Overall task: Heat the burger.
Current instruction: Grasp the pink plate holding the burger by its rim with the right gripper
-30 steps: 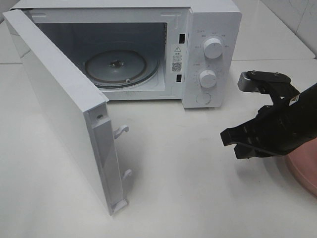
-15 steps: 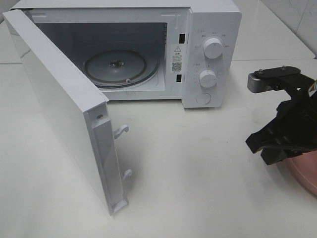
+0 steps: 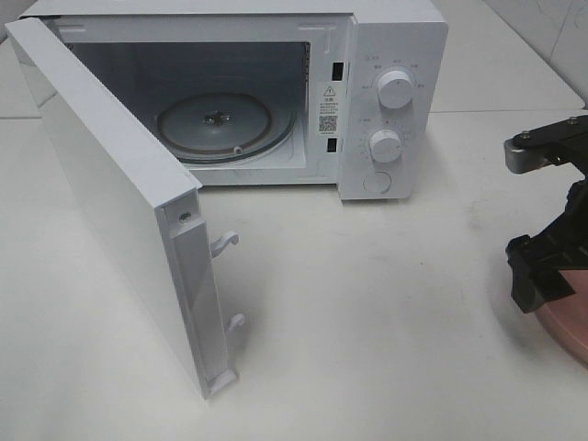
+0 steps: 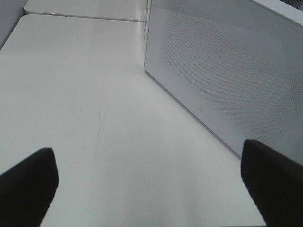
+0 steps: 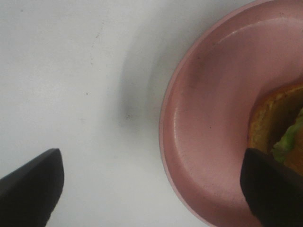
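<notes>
**A:** Where was the brown-bunned, lettuce-edged burger (image 5: 280, 118)?

**B:** On the round pink plate (image 5: 208, 123), front-right of the flat white worktop (image 3: 367, 312). Only its edge showed in the right wrist view: bun crust and a bit of green. The overhead cam missed it, catching just a sliver of plate.

**A:** And the black right pincer (image 5: 150, 187)?

**B:** Fingers wide apart, nothing btw them. It hung above the plate's rim on the oven side. The gap sat over rim and bare worktop, not the burger. The burger lay just past one fingertip, toward the plate's middle.

**A:** So which way for the grab?

**B:** My guess: move further over the plate, away from the oven, till the fingers straddle the bun. The burger's round, so there's no long axis to line up w/. Approach angle shouldn't matter much; its height prob. does.

**A:** The black left pincer (image 4: 149, 182)?

**B:** Also spread and empty, low over the worktop beside a white dotted panel. That's prob. the outer face of the flat white oven door (image 3: 110, 211), but I couldn't confirm it. It wasn't in the overhead shot, and its cam showed no plate, so the right arm was clearly nearer.

**A:** Further back?

**B:** A boxy white microwave oven (image 3: 395, 46), door wide open toward the left arm's side. The round glass turntable (image 3: 216, 124) inside was bare. Burger not yet in, so the task was barely begun, IMO.
</notes>
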`<state>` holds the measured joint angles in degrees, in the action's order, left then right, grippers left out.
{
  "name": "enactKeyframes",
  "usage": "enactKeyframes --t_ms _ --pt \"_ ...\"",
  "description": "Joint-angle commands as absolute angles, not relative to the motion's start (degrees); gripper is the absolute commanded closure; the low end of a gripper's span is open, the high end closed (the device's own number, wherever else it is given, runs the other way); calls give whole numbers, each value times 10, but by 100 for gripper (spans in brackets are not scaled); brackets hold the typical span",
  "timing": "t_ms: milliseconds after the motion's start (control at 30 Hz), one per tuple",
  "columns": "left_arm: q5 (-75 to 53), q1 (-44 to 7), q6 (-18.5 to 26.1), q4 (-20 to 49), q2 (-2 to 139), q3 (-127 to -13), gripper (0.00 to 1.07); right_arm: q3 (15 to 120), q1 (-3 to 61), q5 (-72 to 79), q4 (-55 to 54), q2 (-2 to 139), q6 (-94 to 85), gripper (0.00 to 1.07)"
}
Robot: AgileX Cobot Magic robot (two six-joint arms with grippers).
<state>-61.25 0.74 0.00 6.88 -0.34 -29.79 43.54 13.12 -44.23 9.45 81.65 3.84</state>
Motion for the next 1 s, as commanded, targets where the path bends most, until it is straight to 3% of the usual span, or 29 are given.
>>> enactKeyframes --t_ms 33,533,1000 --pt "-612 6 -5 70 -12 -297 8 438 127 -443 117 812 54 7" --pt "-612 6 -5 70 -12 -297 8 438 81 -403 124 861 64 13" --pt "-612 6 -5 70 -12 -297 8 438 81 -343 120 931 62 17"
